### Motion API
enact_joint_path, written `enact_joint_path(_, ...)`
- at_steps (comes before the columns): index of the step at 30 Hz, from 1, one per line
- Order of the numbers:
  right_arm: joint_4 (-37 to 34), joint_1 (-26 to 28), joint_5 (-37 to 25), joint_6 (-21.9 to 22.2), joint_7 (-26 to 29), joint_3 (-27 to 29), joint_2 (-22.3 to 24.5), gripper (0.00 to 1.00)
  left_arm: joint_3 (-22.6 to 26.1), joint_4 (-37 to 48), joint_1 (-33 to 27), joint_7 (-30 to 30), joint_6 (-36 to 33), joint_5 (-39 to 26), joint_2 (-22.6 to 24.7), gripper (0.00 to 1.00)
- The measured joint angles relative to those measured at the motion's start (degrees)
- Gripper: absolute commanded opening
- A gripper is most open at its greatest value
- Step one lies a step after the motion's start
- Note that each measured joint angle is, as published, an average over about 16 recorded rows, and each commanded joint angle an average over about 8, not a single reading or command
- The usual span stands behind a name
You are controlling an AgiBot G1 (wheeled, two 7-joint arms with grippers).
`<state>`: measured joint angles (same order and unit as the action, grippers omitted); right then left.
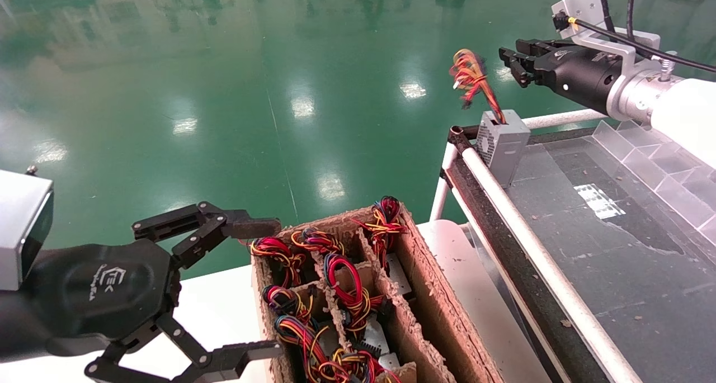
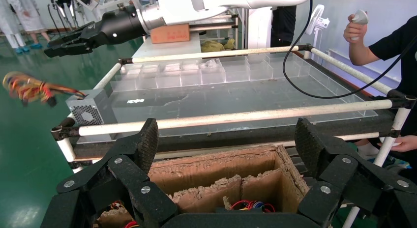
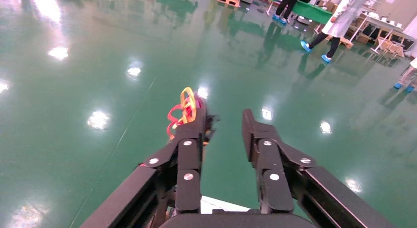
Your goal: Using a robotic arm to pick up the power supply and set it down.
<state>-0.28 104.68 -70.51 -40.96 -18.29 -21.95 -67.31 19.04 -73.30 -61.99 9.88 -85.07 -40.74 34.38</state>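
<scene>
1. The power supply [image 1: 502, 143] sits at the far corner of the black belt table [image 1: 615, 249], tucked just inside the white rail [image 1: 537, 243]. Its vent grille faces outward and its wire bundle [image 1: 470, 81] sticks up and out past the table edge. It looks already set down, since nothing grips it.
2. The right claw [image 1: 512, 64] hangs in the air above that corner, near the wires but apart from the box. Its fingers are parted by a narrow gap and hold nothing, which fits a release.
3. The left claw [image 1: 246, 285] hovers beside the cardboard crate [image 1: 436, 305], which stands next to the table. Its fingers are spread wide and empty, probably ready to reach in for another unit.
4. The crate's dividers keep each wired box apart, so the cables do not tangle.
</scene>
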Motion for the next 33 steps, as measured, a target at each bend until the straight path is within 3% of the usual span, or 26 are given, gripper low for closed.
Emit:
enact_joint_path(9,0.2,0.5,1.7,-2.5,1.5,1.2,1.3,1.0,0.0,0.0,0.0,0.0,0.0,0.0,0.0,1.0)
enact_joint_path(18,2.2,-0.1,5.8,-8.1,4.6,3.7,4.2,1.0,0.0,0.0,0.0,0.0,0.0,0.0,0.0,1.0)
enact_joint_path(33,16.9,-8.9,11.6,-17.1,10.4,4.9,10.6,1.0,0.1,0.1,0.0,0.0,0.0,0.0,0.0,1.0)
